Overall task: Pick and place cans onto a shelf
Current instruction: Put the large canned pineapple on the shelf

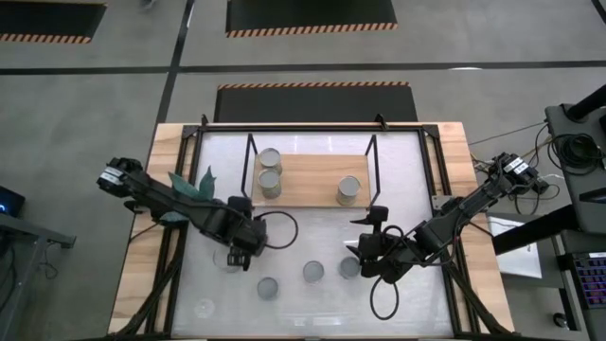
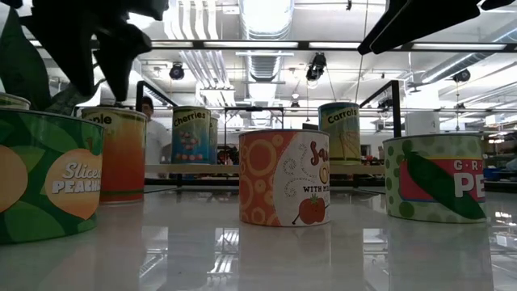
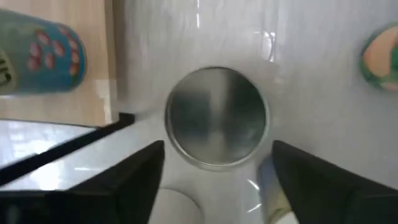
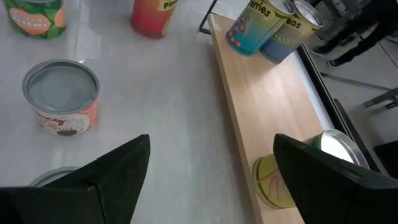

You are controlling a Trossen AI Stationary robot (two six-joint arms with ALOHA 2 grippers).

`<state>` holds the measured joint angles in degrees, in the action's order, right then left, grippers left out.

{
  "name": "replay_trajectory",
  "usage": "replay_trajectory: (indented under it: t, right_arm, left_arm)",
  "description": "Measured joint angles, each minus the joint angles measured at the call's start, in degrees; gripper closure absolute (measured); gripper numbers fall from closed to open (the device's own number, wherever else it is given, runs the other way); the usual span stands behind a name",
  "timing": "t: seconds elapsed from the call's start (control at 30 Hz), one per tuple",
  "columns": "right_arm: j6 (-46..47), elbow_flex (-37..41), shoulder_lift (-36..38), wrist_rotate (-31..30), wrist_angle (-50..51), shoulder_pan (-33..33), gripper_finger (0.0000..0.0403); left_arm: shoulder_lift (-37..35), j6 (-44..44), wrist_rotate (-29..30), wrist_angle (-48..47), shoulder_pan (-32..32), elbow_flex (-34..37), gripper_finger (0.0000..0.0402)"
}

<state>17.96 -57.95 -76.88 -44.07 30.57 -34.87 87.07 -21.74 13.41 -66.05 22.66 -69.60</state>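
Observation:
The shelf's light-wood board (image 1: 308,169) stands at the table's far middle in a thin black frame, with three cans on it (image 1: 271,158) (image 1: 270,183) (image 1: 348,189). Several cans stand upright on the white table, among them three (image 1: 268,287) (image 1: 313,272) (image 1: 349,267). My left gripper (image 1: 241,251) is open above another can (image 3: 216,117); its fingers (image 3: 134,180) stand either side of the silver top without touching it. In the low view this can (image 2: 121,153) is orange. My right gripper (image 1: 365,248) is open and empty near the shelf's front edge (image 4: 211,143).
A teal plant (image 1: 189,185) stands at the table's left, under my left arm. A green peach can (image 2: 48,174) and a white-and-orange sauce can (image 4: 62,99) stand close by. The shelf's black frame posts (image 1: 371,156) rise at the board's ends. Cables loop above the table (image 1: 383,303).

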Motion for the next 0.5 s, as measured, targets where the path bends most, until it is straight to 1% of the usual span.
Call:
replay_trajectory:
  t: [0.1,0.2,0.33,0.5]
  right_arm:
    - [0.1,0.0,0.0,0.4,0.0,0.0,0.0076]
    - [0.4,0.0,0.0,0.5,0.0,0.0,0.0076]
    - [0.4,0.0,0.0,0.5,0.2,0.0,0.0076]
    - [0.4,0.0,0.0,0.5,0.4,0.0,0.0076]
  left_arm:
    - [0.0,2.4,-0.4,1.6,-0.8,0.1,0.0078]
    - [0.0,3.9,-1.0,3.4,-1.0,0.3,0.0061]
    - [0.0,5.4,-2.3,3.8,-1.2,1.1,0.006]
    - [0.0,6.0,-2.5,6.2,-1.6,4.4,0.0066]
